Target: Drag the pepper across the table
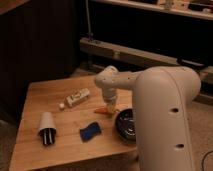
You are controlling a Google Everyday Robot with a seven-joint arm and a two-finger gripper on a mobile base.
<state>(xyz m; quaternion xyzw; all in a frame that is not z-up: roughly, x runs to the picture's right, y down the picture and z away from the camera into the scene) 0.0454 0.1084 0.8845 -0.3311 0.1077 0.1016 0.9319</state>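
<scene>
Mid-drag, by the look of it: gripper (pixel 109 106) down on the pepper (pixel 102 110), fingers clenched, pepper lying on the tabletop (pixel 40 95) between packet (pixel 78 97) and bowl (pixel 126 125). Next: keep downward pressure, slide sideways, avoid the sponge (pixel 90 133).

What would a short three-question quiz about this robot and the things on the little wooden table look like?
1. True or false: the gripper is down at the pepper.
2. Which lies nearest the table's front edge? A. white packet B. blue sponge C. pepper
3. What sits at the table's right edge, beside the robot's arm?

Key:
1. True; it is shut, with the orange piece at its tip.
2. B
3. A dark bowl.
</scene>
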